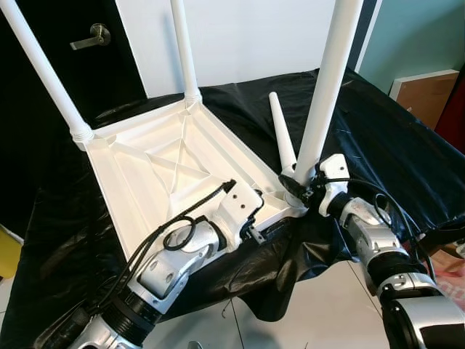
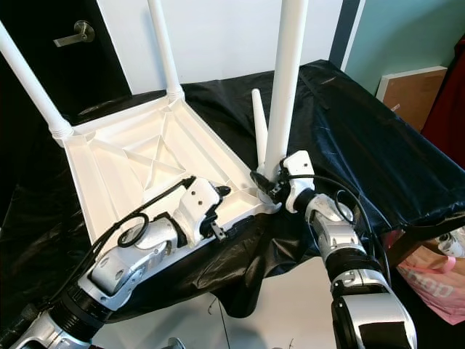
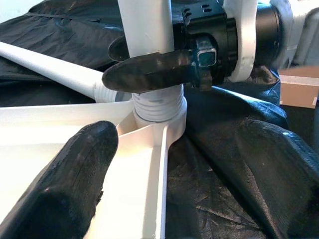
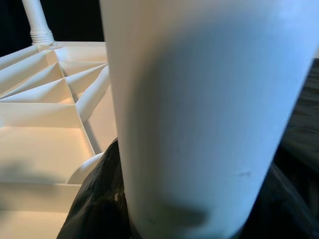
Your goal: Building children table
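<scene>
Left wrist view: right gripper (image 3: pixel 149 74) clamped on third leg (image 1: pixel 327 80) just above its threaded collar at tabletop (image 1: pixel 156 156) corner. Left gripper (image 1: pixel 254 218) parted, astride the tabletop's rim beside that corner. Risk: cross-threading if leg tilts (threads visible here; head views show loose fourth leg (image 1: pixel 282 134) lying behind the corner).

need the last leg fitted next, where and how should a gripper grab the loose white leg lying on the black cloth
Grip the loose leg around its thick lower part, near the threaded end beside the tabletop corner. It tapers to a narrow tip pointing away, so the wide end probably gives the fingers more to hold. Come down from above with fingers across its width; it lies flat on the black cloth, with the right gripper close by.
</scene>
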Robot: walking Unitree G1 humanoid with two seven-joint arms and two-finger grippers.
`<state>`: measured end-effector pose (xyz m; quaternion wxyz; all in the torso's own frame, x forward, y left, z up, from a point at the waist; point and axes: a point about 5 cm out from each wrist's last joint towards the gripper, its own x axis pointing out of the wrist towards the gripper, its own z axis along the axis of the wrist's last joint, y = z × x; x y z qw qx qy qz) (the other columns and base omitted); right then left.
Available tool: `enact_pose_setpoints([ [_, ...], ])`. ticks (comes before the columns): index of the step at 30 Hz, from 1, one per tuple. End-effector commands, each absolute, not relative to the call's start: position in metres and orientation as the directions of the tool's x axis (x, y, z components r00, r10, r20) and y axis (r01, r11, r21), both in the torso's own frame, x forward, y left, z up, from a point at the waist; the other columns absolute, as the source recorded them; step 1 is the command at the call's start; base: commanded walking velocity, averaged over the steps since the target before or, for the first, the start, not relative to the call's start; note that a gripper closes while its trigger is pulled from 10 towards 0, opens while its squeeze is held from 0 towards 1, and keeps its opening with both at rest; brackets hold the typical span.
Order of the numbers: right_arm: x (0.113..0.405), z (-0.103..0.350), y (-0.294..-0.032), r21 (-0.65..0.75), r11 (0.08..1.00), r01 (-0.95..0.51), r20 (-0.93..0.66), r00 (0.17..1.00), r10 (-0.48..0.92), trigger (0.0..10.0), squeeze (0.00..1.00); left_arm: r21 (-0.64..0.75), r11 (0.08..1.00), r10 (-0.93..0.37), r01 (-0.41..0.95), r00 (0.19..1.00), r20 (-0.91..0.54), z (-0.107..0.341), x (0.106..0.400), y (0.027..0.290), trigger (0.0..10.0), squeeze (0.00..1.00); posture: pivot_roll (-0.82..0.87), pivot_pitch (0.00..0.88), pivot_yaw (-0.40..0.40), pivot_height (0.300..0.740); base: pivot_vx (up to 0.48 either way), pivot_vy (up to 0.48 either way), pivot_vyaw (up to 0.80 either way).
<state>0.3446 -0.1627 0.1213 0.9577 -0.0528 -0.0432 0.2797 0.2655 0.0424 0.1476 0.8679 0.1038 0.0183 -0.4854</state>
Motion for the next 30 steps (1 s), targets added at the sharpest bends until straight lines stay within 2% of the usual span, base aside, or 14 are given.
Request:
enact_pose_setpoints([
  [1,0.339,0.105,-0.164,-0.086,0.857,-0.507,-0.001,0.861,0.509,10.0,0.0,0.138,0.361,-0.908,0.922,0.381,-0.172,0.145,0.256,0.039,10.0,0.0,-0.11,0.0,0.04,0.74,0.0,0.0,0.0],
  [2,0.339,0.105,-0.164,-0.086,0.857,-0.507,-0.001,0.861,0.509,10.0,0.0,0.138,0.361,-0.908,0.922,0.381,-0.172,0.145,0.256,0.039,10.0,0.0,-0.11,0.0,0.04,0.74,0.0,0.0,0.0],
  [6,0.335,0.102,-0.155,-0.018,0.943,-0.332,0.047,0.942,0.332,10.0,0.0,0.129,0.357,-0.91,0.925,0.376,-0.176,0.144,0.253,0.038,10.0,0.0,-0.11,0.0,0.035,0.74,0.0,0.0,0.0],
  [12,0.335,0.098,-0.151,-0.009,0.968,-0.249,0.02,0.968,0.25,10.0,0.0,0.127,0.358,-0.909,0.925,0.376,-0.178,0.143,0.252,0.038,10.0,0.0,-0.11,0.0,0.035,0.74,0.0,0.0,0.0],
  [15,0.332,0.094,-0.144,-0.012,0.995,-0.103,-0.012,0.995,0.103,10.0,0.0,0.124,0.357,-0.909,0.926,0.375,-0.181,0.143,0.251,0.038,10.0,0.0,-0.11,0.0,0.032,0.74,0.0,0.0,0.0],
  [19,0.328,0.092,-0.139,-0.008,0.999,-0.042,-0.026,0.999,0.042,10.0,0.0,0.125,0.356,-0.909,0.926,0.374,-0.183,0.143,0.251,0.039,10.0,0.0,-0.11,0.0,0.032,0.74,0.0,0.0,0.0],
  [22,0.321,0.087,-0.127,0.023,0.996,0.081,-0.053,0.995,-0.079,10.0,0.0,0.13,0.36,-0.906,0.924,0.379,-0.187,0.144,0.252,0.041,10.0,0.0,-0.1,0.0,0.034,0.74,0.0,0.0,0.0],
  [27,0.317,0.092,-0.114,0.082,0.991,0.108,-0.026,0.994,-0.106,10.0,0.0,0.133,0.367,-0.904,0.921,0.387,-0.184,0.146,0.254,0.042,10.0,0.0,-0.1,0.0,0.039,0.74,0.0,0.0,0.0],
  [30,0.317,0.096,-0.115,0.09,0.99,0.105,-0.007,0.994,-0.105,10.0,0.0,0.132,0.364,-0.905,0.922,0.384,-0.183,0.146,0.253,0.041,10.0,0.0,-0.11,0.0,0.041,0.74,0.0,0.0,0.0],
])
